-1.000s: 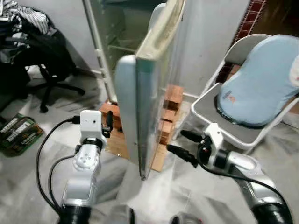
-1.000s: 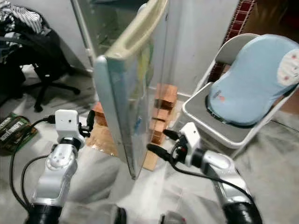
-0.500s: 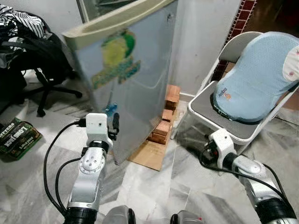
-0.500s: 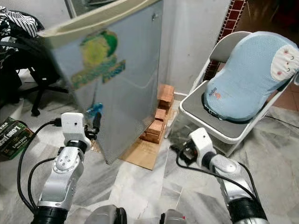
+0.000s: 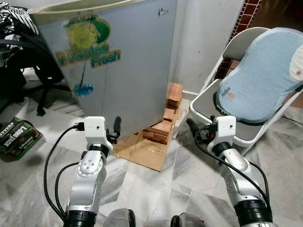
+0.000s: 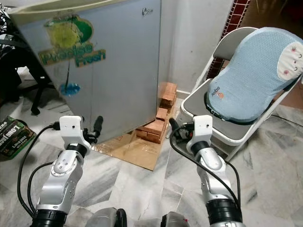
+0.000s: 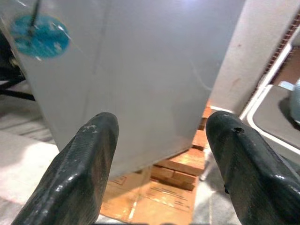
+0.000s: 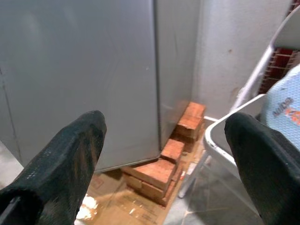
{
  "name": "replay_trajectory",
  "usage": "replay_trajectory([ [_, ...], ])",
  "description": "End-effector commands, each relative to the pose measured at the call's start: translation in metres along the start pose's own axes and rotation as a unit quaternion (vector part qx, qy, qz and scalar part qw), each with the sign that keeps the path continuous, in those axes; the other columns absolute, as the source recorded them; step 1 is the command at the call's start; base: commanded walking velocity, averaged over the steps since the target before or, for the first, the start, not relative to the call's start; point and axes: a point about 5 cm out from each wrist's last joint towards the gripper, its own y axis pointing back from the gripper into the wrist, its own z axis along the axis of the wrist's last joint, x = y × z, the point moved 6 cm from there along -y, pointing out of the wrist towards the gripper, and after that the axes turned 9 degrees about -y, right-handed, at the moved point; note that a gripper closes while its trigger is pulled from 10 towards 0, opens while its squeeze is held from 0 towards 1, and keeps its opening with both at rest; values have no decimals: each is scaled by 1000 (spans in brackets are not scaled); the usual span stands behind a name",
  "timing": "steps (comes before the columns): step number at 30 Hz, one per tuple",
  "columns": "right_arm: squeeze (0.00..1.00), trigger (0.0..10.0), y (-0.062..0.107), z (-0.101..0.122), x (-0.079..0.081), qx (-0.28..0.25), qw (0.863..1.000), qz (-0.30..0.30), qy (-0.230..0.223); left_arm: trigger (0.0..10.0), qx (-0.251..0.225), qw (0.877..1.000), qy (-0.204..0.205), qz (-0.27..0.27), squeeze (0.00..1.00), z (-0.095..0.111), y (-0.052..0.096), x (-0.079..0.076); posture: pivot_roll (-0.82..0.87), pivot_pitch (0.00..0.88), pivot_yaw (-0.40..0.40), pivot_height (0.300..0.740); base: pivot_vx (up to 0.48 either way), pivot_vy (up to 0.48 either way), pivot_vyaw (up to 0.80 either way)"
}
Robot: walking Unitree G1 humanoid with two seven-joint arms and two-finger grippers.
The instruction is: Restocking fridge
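The grey fridge (image 5: pixel 128 61) stands before me with its door nearly shut, showing a green "Precise Fresh" sticker (image 5: pixel 87 45) and a blue dot. It rests on red bricks (image 5: pixel 163 127) and a sheet of cardboard (image 5: pixel 142 149). My left gripper (image 5: pixel 116 126) is raised just short of the door's lower part, open with nothing between its fingers (image 7: pixel 93 154). My right gripper (image 5: pixel 191 125) hovers to the right of the fridge's lower corner, near the bricks, also open and empty (image 8: pixel 164 126).
A white folding chair (image 5: pixel 203 106) with a light blue cushion (image 5: pixel 260 80) stands close on the right, next to my right arm. A black office chair (image 5: pixel 45 87) and a green box (image 5: pixel 16 137) are on the marble floor at the left.
The fridge door has swung from edge-on and open to nearly shut. My right gripper has moved forward. The camera has shifted a little.
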Motion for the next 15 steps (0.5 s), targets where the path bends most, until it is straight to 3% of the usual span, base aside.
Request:
replay_trajectory([
  [1, 1000, 10000, 3, 1, -1, -6, 1000, -14, 6, 10000, 2, 1000, 0, -14, 1000, -3, 2, -2, -21, 68, 48, 740, 0, 0, 0],
  [10, 1000, 10000, 3, 15, 1, -31, 999, -39, 10, 10000, -8, 999, 7, -39, 1000, 6, -2, -4, -45, 105, 78, 740, 0, 0, 0],
  [11, 820, 10000, 6, 15, 3, -34, 998, -43, 7, 10000, 3, 999, 4, -44, 1000, 3, -2, -8, -45, 103, 75, 740, 0, 0, 0],
  [12, 820, 10000, 7, 14, 4, -34, 998, -44, 9, 10000, 11, 999, 1, -44, 1000, 1, -2, -10, -45, 103, 75, 740, 0, 0, 0],
  [13, 27, 10000, 9, 14, 4, -33, 998, -45, 9, 10000, 11, 998, 8, -55, 1000, 1, -1, -14, -46, 104, 74, 740, 0, 0, 0],
  [15, 0, 10000, 12, 13, 5, -32, 998, -46, 4, 10000, 2, 998, 20, -66, 1000, 4, 1, -18, -48, 103, 70, 740, 0, 0, 0],
])
